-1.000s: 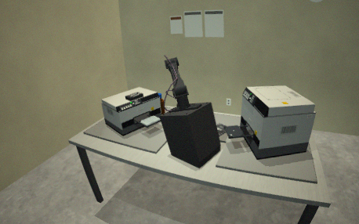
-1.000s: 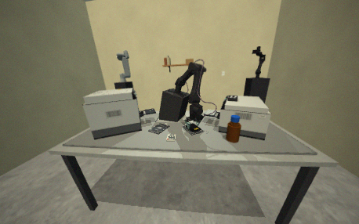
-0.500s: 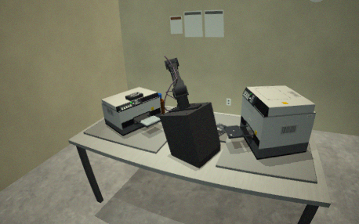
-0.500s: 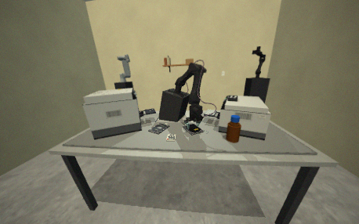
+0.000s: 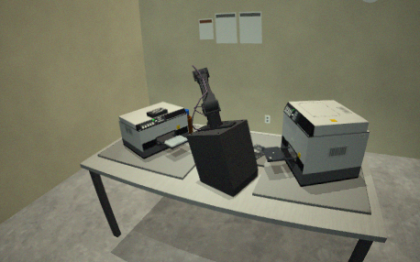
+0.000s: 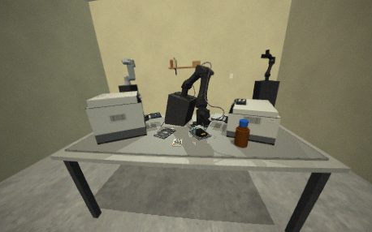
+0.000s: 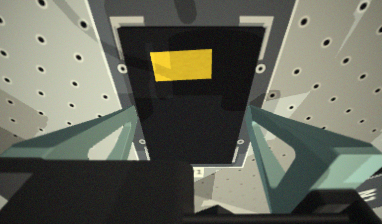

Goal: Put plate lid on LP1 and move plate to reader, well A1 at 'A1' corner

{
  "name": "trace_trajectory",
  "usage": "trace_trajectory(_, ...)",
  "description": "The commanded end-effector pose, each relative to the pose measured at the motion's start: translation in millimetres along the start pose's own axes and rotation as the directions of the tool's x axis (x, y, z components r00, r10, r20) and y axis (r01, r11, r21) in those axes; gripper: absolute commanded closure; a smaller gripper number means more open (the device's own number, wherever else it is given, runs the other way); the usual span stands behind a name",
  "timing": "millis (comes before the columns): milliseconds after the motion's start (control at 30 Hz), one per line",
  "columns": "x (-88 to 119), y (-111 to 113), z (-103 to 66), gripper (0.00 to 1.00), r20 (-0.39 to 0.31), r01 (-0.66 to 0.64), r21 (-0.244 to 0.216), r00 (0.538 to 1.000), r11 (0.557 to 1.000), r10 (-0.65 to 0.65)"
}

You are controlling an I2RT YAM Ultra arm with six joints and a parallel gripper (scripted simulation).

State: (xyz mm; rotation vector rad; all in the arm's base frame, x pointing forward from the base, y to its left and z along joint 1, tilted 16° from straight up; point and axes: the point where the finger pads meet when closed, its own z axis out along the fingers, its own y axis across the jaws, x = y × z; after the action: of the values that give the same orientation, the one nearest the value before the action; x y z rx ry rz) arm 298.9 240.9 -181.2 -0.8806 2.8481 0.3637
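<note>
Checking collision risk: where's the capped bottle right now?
In the exterior view the capped bottle stands upright on the bench at the right, just in front of the dispenser and apart from the open gripper at centre.

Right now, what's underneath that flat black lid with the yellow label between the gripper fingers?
The black lid with the yellow label lies inside pale corner locators on the perforated deck. The open gripper straddles it. Anything directly beneath is covered.
</note>
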Motion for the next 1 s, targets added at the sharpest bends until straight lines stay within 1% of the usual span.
trace_trajectory(0, -6, 0, -2.3, 0.0, 0.014, 0.0, 0.002, 1.0, 1.0, 0.0)
trace_trajectory(233, -6, 0, -2.3, 0.0, 0.014, 0.0, 0.002, 1.0, 1.0, 0.0)
trace_trajectory(267, -19, 1, -10.3, 0.0, 0.042, 0.004, 0.005, 0.999, 1.0, -0.004)
trace_trajectory(333, -1, -2, -10.7, 0.0, 0.004, -0.005, 0.005, 1.0, 1.0, 0.005)
trace_trajectory(400, -1, -2, -10.7, 0.0, 0.004, -0.005, 0.005, 1.0, 1.0, 0.005)
trace_trajectory(433, 1, -2, -11.9, 0.0, -0.001, -0.006, 0.005, 1.0, 1.0, 0.006)
trace_trajectory(900, 2, -2, -30.5, 0.0, 0.0, -0.005, 0.0, 1.0, 1.0, 0.005)
trace_trajectory(967, 2, -2, -30.5, 0.0, 0.0, -0.005, 0.0, 1.0, 1.0, 0.005)
